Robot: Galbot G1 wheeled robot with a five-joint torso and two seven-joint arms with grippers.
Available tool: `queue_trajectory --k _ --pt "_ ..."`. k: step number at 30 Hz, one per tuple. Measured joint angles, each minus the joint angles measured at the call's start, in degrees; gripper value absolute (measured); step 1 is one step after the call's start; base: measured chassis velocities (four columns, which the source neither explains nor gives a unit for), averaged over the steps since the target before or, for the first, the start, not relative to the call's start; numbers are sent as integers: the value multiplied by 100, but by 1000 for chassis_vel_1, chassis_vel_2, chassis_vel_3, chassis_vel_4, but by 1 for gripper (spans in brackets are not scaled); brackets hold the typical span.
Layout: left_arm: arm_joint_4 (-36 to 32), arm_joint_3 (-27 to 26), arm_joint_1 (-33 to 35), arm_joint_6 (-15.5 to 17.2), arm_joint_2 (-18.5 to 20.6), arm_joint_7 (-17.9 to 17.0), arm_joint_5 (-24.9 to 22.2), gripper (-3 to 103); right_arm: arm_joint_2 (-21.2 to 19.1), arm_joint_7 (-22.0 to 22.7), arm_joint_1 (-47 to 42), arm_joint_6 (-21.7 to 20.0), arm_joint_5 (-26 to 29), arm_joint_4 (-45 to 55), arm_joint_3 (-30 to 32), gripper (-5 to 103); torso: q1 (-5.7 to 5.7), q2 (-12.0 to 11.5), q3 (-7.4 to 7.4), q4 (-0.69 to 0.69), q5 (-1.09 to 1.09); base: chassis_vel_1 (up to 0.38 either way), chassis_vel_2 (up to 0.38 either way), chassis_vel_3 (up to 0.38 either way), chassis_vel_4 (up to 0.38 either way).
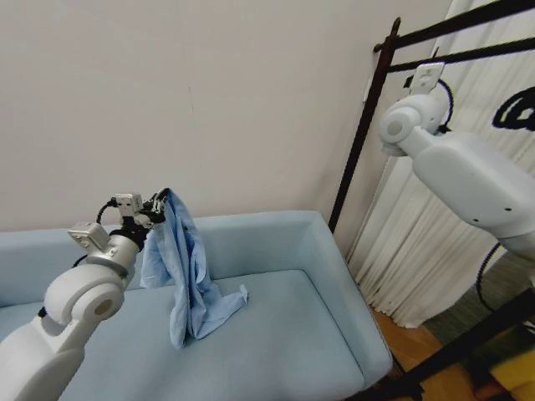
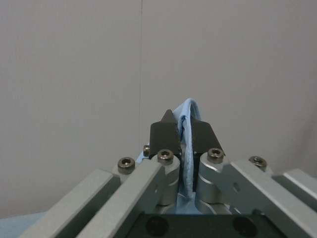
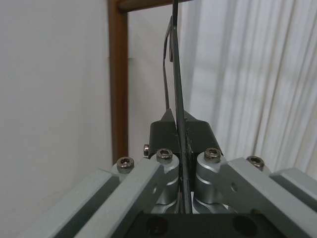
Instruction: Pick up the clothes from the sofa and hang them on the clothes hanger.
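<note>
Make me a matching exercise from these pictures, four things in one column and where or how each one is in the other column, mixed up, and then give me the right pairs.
Things:
1. left gripper
2. right gripper
3. blue garment
4. curtain

Place or state:
A. white, hanging behind the dark rack
B. shut on a thin dark hanger
C. dangling, its lower end on the sofa seat
D. shut on blue cloth, held above the seat

Pairs: 1-D, 2-B, 3-C, 4-A.
</note>
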Motion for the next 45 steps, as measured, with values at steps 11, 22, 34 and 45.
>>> queue_trajectory --k 11,22,34,45 --pt "299 74 -246 -56 328 133 -178 2 -906 -1595 -866 335 259 1498 447 1 0 0 0 0 1 0 0 0 0" --pt "764 201 -619 -105 992 423 -871 2 -1650 -4575 -2687 388 822 2572 1696 1 0 0 0 1 -1 0 0 0 0" --pt "1345 248 -1033 -212 1713 1727 -2075 2 -1448 -7220 -3987 419 445 2821 2211 1 0 0 1 0 -1 0 0 0 0" --pt "1706 335 -1355 -229 1950 2144 -2260 2 -1258 -7953 -3661 419 463 2885 1985 1 0 0 0 0 -1 0 0 0 0"
